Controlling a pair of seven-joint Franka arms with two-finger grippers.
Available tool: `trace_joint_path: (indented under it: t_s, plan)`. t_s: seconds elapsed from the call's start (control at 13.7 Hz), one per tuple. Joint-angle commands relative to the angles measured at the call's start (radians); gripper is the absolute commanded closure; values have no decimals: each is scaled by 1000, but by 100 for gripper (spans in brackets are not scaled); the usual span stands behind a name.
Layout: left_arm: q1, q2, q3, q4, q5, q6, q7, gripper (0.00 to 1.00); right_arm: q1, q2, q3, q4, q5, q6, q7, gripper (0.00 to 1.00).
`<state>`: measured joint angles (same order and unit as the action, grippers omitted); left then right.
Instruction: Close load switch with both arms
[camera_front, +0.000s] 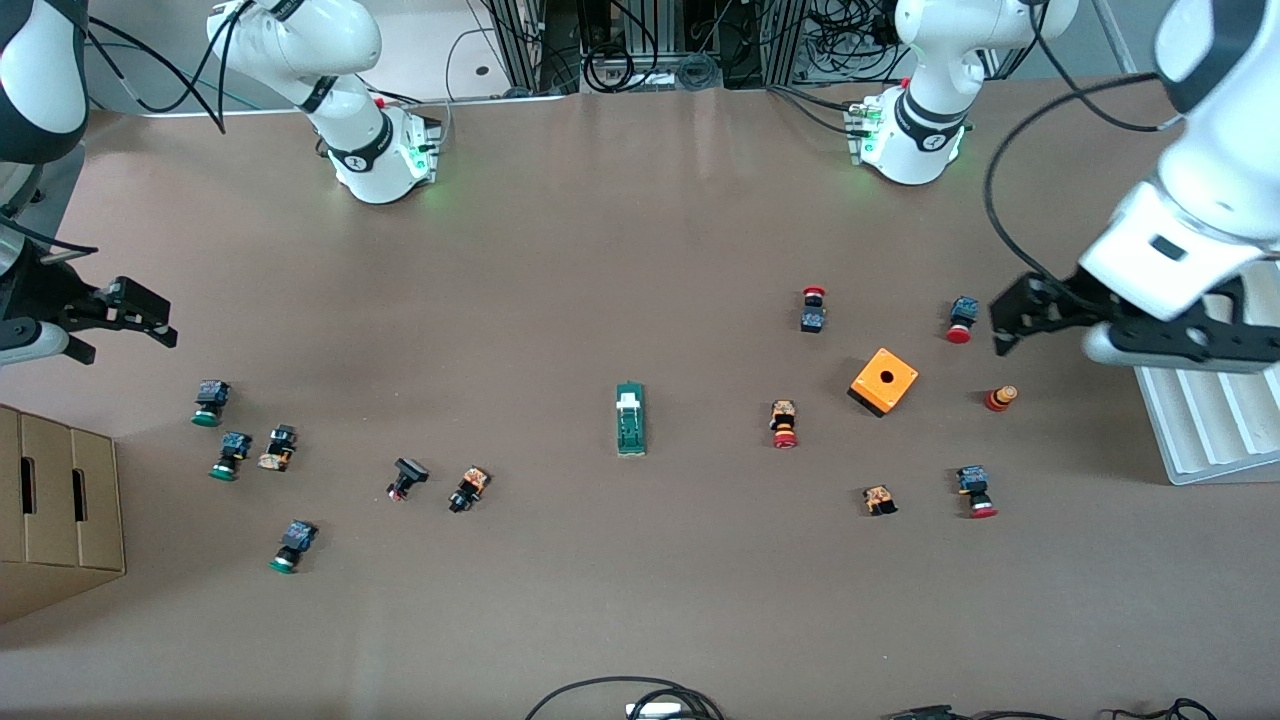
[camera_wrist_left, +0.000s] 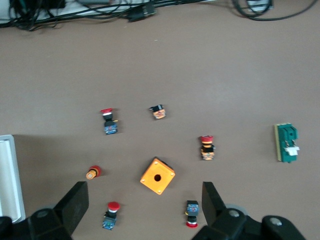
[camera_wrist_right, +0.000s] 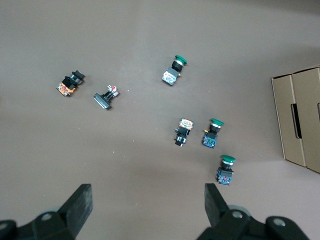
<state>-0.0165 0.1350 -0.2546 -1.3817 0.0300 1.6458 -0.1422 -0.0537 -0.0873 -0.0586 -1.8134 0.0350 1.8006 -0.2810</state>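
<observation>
The load switch (camera_front: 630, 418), a narrow dark-green block with a white lever, lies flat near the middle of the table. It also shows at the edge of the left wrist view (camera_wrist_left: 286, 143). My left gripper (camera_front: 1000, 325) is open and empty in the air over the left arm's end of the table, above the red-capped push buttons, as the left wrist view (camera_wrist_left: 145, 202) shows. My right gripper (camera_front: 125, 335) is open and empty in the air over the right arm's end, near the green-capped buttons, and shows in the right wrist view (camera_wrist_right: 147, 202). The switch is out of the right wrist view.
An orange square box with a hole (camera_front: 884, 381) and several red-capped buttons (camera_front: 784, 424) lie toward the left arm's end. Green-capped buttons (camera_front: 210, 402) and a cardboard box (camera_front: 60, 500) lie toward the right arm's end. A white ribbed tray (camera_front: 1210, 420) sits at the left arm's edge.
</observation>
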Motion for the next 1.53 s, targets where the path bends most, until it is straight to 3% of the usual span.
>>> trace_joint_path:
  t_s: [0.0, 0.36, 0.73, 0.95, 1.46]
  plan:
    - [-43, -23, -51, 3, 19, 20, -104, 0, 0, 12, 0, 22, -32, -17, -6, 0]
    - [-291, -17, -58, 6, 261, 22, -503, 0, 5, 26, 0, 20, -30, -9, -7, 0]
    - [-365, 26, -185, -48, 424, 69, -842, 0, 0, 24, 0, 20, -32, -9, -9, 0]
    - [-483, 83, -187, -69, 563, 81, -1055, 0, 0, 23, 0, 20, -32, -12, -10, 0]
    - [-654, 239, -187, -108, 845, 81, -1399, 0, -3, 21, 0, 20, -30, 23, -10, 0]
